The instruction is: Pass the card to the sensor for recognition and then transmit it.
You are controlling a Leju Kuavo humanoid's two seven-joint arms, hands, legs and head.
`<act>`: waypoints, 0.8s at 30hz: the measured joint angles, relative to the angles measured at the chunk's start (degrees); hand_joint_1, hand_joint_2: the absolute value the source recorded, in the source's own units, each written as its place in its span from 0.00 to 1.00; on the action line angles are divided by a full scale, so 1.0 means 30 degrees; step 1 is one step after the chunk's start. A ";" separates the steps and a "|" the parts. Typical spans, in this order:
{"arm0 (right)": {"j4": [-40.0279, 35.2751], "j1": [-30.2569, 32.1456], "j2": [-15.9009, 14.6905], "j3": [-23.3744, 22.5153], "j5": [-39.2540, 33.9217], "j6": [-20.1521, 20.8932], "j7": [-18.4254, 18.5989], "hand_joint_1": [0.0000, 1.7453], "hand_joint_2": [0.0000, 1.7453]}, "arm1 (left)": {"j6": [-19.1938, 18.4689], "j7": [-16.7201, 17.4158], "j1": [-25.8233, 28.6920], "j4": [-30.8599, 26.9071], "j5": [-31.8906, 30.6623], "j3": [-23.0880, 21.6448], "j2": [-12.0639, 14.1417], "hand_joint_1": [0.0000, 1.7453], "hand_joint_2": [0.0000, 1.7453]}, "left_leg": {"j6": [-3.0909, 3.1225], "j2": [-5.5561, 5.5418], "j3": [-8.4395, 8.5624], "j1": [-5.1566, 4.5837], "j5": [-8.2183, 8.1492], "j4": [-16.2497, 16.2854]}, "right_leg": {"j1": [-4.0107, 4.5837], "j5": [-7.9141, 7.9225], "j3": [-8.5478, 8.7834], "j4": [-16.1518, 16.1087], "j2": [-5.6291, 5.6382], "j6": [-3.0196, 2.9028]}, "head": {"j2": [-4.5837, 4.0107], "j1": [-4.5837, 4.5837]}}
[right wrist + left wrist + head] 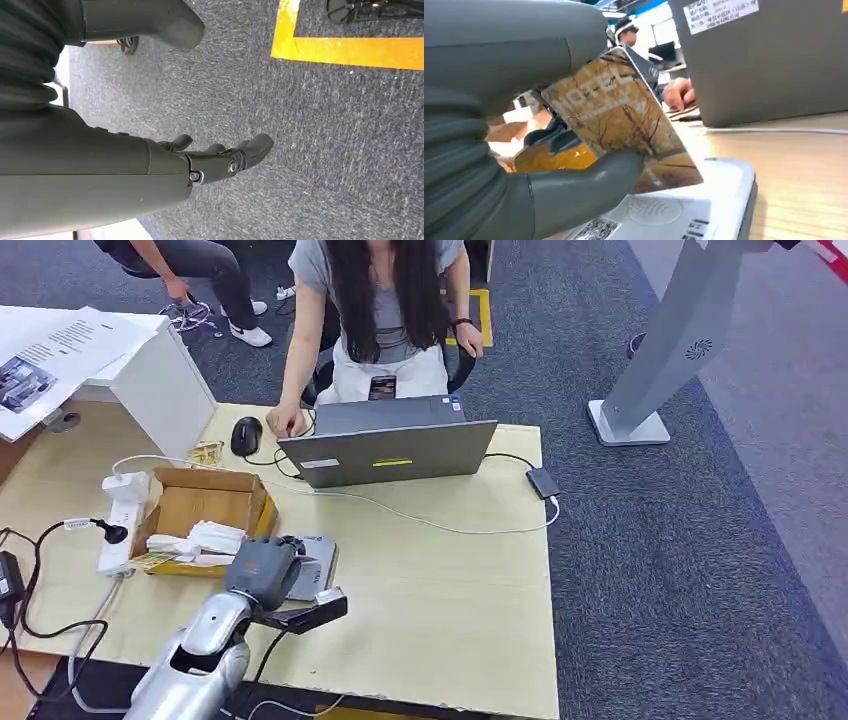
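We see a light wooden table (440, 580) standing on grey carpet. On it lie an open cardboard box (205, 502) of white packets, a white power strip (122, 520) beside the box, a grey laptop (388, 445) near the far edge, a black mouse (246, 435) to its left, a white card sensor (315, 565) just beside the box, and a small dark adapter (543, 482) on a white cable.
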 joint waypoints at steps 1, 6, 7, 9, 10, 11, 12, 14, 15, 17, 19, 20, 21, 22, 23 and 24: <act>0.0000 -0.0003 0.0000 -0.0008 0.0007 0.0022 -0.0007 0.00 1.00 | -0.0007 -0.0037 -0.0048 0.0000 0.0051 0.0000 0.0029 1.00 1.00 | 0.0000 0.0000 0.0001 0.0000 0.0000 0.0000 | 0.0000 0.0001 0.0000 0.0001 0.0000 -0.0001 | 0.0000 0.0000; 0.0000 0.0003 0.0000 -0.0095 0.0080 0.0175 -0.0139 0.00 1.00 | 0.0767 -0.0452 -0.0212 -0.0115 0.0685 0.0000 0.0203 1.00 1.00 | -0.0011 0.0000 0.0002 0.0001 0.0017 0.0000 | 0.0000 0.0007 -0.0004 0.0006 0.0002 -0.0008 | 0.0000 0.0000; 0.0000 -0.0001 0.0000 -0.0117 0.0117 0.0168 -0.0146 0.00 1.00 | 0.1241 -0.0577 -0.0234 -0.0322 0.0758 0.0000 0.0241 1.00 1.00 | -0.0014 -0.0002 0.0001 0.0004 0.0020 0.0001 | 0.0003 0.0007 -0.0007 0.0007 0.0001 -0.0008 | 0.0000 0.0000; 0.0000 0.0005 0.0000 -0.0175 0.0218 0.0131 -0.0174 0.00 1.00 | 0.2408 -0.0845 -0.0312 -0.1577 0.0932 0.0007 0.0321 1.00 1.00 | -0.0015 -0.0004 -0.0009 0.0005 0.0020 0.0001 | 0.0004 0.0009 -0.0010 0.0007 0.0000 -0.0008 | 0.0000 0.0000; 0.0000 0.0009 0.0000 -0.0212 0.0321 0.0110 -0.0168 0.00 1.00 | 0.3070 -0.1021 -0.0526 -0.2217 0.0962 0.0007 0.0335 1.00 1.00 | -0.0014 -0.0030 -0.0015 0.0004 0.0020 0.0000 | 0.0002 0.0008 -0.0006 0.0008 -0.0014 -0.0008 | 0.0000 0.0000; 0.0000 -0.0001 0.0000 -0.0248 0.0371 0.0110 -0.0175 0.00 1.00 | 0.3647 -0.1208 -0.0715 -0.2823 0.0962 0.0022 0.0385 1.00 1.00 | -0.0015 -0.0031 -0.0016 0.0005 0.0020 0.0000 | 0.0003 0.0009 -0.0004 0.0008 -0.0019 -0.0008 | 0.0000 0.0007; 0.0000 -0.0013 0.0000 -0.0270 0.0458 0.0116 -0.0182 0.00 1.00 | 0.4223 -0.1434 -0.0880 -0.3522 0.0962 0.0036 0.0459 1.00 1.00 | -0.0015 -0.0027 -0.0015 0.0005 0.0020 0.0000 | 0.0003 0.0009 -0.0004 0.0008 -0.0015 -0.0008 | 0.0000 0.0000; 0.0000 0.0001 0.0000 -0.0270 0.0662 0.0139 -0.0182 0.00 1.00 | 0.5170 -0.1762 -0.1262 -0.4659 0.0940 0.0160 0.0590 1.00 1.00 | -0.0015 -0.0023 -0.0014 0.0003 0.0020 0.0001 | 0.0002 0.0009 -0.0005 0.0007 -0.0015 -0.0008 | 0.0000 0.0000; 0.0000 0.0001 0.0000 -0.0270 0.0735 0.0175 -0.0182 0.00 1.00 | 0.5522 -0.1930 -0.1463 -0.5170 0.0918 0.0255 0.0626 1.00 1.00 | -0.0015 -0.0025 -0.0013 0.0003 0.0020 0.0000 | 0.0002 0.0009 -0.0005 0.0007 -0.0016 -0.0008 | 0.0000 0.0000; 0.0000 -0.0014 0.0000 -0.0270 0.0867 0.0197 -0.0226 0.00 1.00 | 0.5756 -0.1997 -0.1915 -0.5983 0.0889 0.0430 0.0729 1.00 1.00 | -0.0015 -0.0026 -0.0013 0.0005 0.0020 0.0000 | 0.0004 0.0009 -0.0005 0.0008 -0.0017 -0.0008 | 0.0000 0.0000; 0.0000 -0.0022 0.0000 -0.0270 0.0918 0.0226 -0.0291 0.00 1.00 | 0.5778 -0.2048 -0.2332 -0.6381 0.0860 0.0589 0.0823 1.00 1.00 | -0.0016 -0.0028 -0.0010 0.0005 0.0021 0.0000 | 0.0004 0.0009 -0.0005 0.0010 -0.0018 -0.0009 | 0.0000 -0.0007; 0.0000 -0.0019 0.0000 -0.0270 0.0954 0.0226 -0.0313 0.00 1.00 | 0.5778 -0.2055 -0.2508 -0.6491 0.0853 0.0685 0.0874 1.00 1.00 | -0.0017 -0.0026 -0.0008 0.0005 0.0022 0.0000 | 0.0004 0.0009 -0.0005 0.0013 -0.0017 -0.0009 | 0.0000 -0.0001; 0.0000 -0.0019 0.0000 -0.0270 0.0969 0.0226 -0.0321 0.00 1.00 | 0.5785 -0.2092 -0.2635 -0.6587 0.0824 0.0736 0.0918 1.00 1.00 | -0.0018 -0.0025 -0.0007 0.0006 0.0022 0.0000 | 0.0005 0.0010 -0.0006 0.0015 -0.0016 -0.0010 | 0.0000 0.0000; 0.0000 -0.0020 0.0000 -0.0270 0.0976 0.0226 -0.0328 0.00 1.00 | 0.5792 -0.2179 -0.2747 -0.6623 0.0816 0.0809 0.0954 1.00 1.00 | -0.0019 -0.0025 -0.0005 0.0006 0.0023 0.0000 | 0.0005 0.0010 -0.0005 0.0017 -0.0016 -0.0010 | 0.0000 -0.0007; 0.0000 -0.0021 0.0000 -0.0270 0.1034 0.0226 -0.0342 0.00 1.00 | 0.5792 -0.2186 -0.2815 -0.6651 0.0816 0.0859 0.0969 1.00 1.00 | -0.0019 -0.0025 -0.0004 0.0006 0.0023 0.0000 | 0.0005 0.0010 -0.0006 0.0019 -0.0015 -0.0011 | 0.0000 0.0000; 0.0000 -0.0020 0.0000 -0.0270 0.1064 0.0241 -0.0350 0.00 1.00 | 0.5792 -0.2186 -0.2898 -0.6659 0.0809 0.0911 0.0976 1.00 1.00 | -0.0019 -0.0025 -0.0004 0.0006 0.0023 0.0000 | 0.0005 0.0009 -0.0007 0.0019 -0.0015 -0.0011 | 0.0000 0.0000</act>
